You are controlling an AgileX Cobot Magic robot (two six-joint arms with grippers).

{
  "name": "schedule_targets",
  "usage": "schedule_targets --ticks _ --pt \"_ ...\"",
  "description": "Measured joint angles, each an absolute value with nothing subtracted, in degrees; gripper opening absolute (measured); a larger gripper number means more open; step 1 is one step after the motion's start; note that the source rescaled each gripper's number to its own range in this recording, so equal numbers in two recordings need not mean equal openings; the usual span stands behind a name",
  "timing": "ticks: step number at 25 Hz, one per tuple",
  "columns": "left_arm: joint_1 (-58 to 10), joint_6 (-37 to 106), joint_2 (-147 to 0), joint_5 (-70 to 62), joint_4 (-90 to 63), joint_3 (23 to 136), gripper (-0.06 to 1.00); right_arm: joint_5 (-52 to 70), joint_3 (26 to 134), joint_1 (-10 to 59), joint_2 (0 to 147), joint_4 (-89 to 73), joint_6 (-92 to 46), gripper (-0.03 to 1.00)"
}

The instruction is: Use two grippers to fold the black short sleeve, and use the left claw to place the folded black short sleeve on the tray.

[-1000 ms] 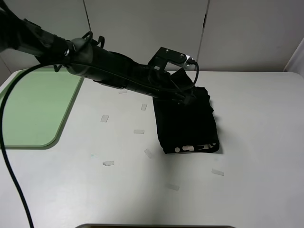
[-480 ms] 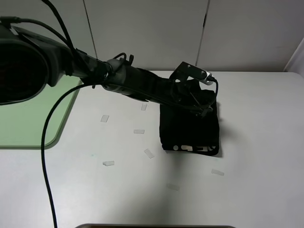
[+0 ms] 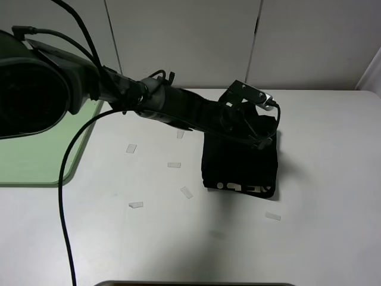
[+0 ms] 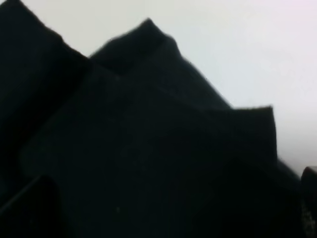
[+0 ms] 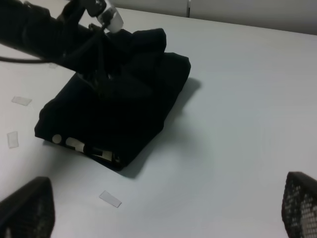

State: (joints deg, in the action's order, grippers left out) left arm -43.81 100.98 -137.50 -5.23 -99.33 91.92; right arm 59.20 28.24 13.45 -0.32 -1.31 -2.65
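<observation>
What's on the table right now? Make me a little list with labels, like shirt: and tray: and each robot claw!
shirt: black short sleeve, folded into a bundle on the white table
lettering: pale print along its near edge
tray: pale green tray, nothing seen on its visible part
left claw: left claw reaching over the shirt's far side
right claw: right claw open, back from the shirt
extras: small tape pieces scattered about

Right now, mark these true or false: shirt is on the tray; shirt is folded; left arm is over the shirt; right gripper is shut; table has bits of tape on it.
1. The shirt lies on the tray. False: it lies on the table, well right of the tray.
2. The shirt is folded into a compact bundle. True.
3. The left arm reaches over the shirt. True.
4. The right gripper is shut. False: its fingers stand wide apart.
5. Small tape pieces lie on the table. True.
</observation>
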Motion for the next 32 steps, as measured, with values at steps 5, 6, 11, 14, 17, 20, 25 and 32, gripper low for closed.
schedule_targets --ticks 5,6,11,14,17,20,25,32 --pt "-42.3 94.7 -129.7 -7.7 -99.2 90.6 1.0 59.2 28.2 13.5 -0.3 -1.3 -2.6 1.0" --pt "-41.7 93.3 -127.4 -8.7 -99.3 90.0 1.0 59.2 28.2 13.5 -0.3 -1.3 -2.6 1.0" --pt "-37.3 82.5 -118.0 -13.6 -97.4 82.5 1.0 59.2 28.2 13.5 -0.3 -1.3 -2.6 1.0" --pt "-34.0 74.2 -115.4 -18.4 -94.2 76.4 1.0 59.2 28.2 13.5 -0.3 -1.3 -2.6 1.0" --pt "-30.7 67.2 -115.5 -25.5 -92.2 71.2 0.99 59.2 28.2 13.5 -0.3 -1.3 -2.6 1.0" --pt "-28.7 64.3 -115.6 -29.9 -92.0 67.4 0.99 59.2 28.2 13.5 -0.3 -1.3 -2.6 1.0" --pt "-27.0 63.5 -115.6 -31.5 -93.3 62.8 0.99 59.2 28.2 13.5 -0.3 -1.3 -2.6 1.0" --pt "-26.3 63.4 -120.1 -32.6 -97.4 61.7 0.99 59.2 28.2 13.5 -0.3 -1.3 -2.6 1.0"
